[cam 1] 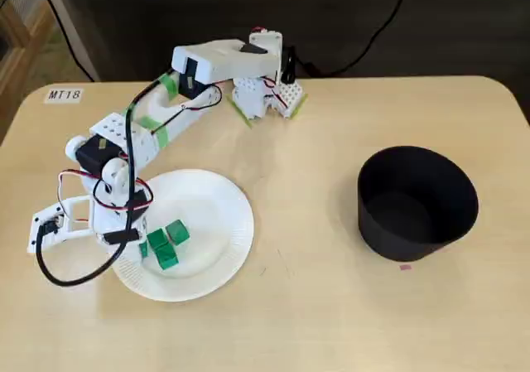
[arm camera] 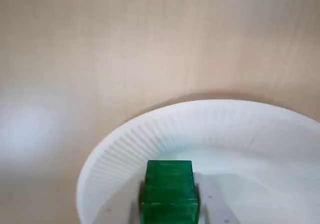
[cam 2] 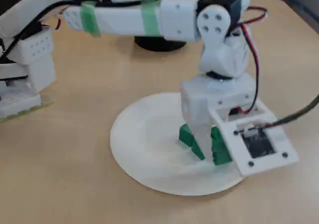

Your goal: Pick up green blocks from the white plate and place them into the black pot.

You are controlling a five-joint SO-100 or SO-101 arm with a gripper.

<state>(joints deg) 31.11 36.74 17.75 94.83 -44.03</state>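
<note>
Several green blocks (cam 1: pixel 166 246) lie clustered on the left part of the white paper plate (cam 1: pixel 217 214), which is also seen in the other fixed view (cam 2: pixel 144 139). My gripper (cam 1: pixel 137 243) points down onto the plate (arm camera: pixel 230 129) at the cluster. Its white finger (cam 2: pixel 202 134) stands between two green blocks (cam 2: pixel 220 150), tip near the plate. In the wrist view one green block (arm camera: pixel 169 190) fills the bottom centre; the jaws themselves are hidden, so their grip is unclear. The black pot (cam 1: pixel 414 239) stands far to the right, and I see nothing inside it.
The arm's base (cam 1: pixel 265 90) sits at the back of the table, with cables trailing behind it. A label reading MT18 (cam 1: pixel 64 94) is stuck at the back left corner. A small pink mark (cam 1: pixel 405 266) lies in front of the pot.
</note>
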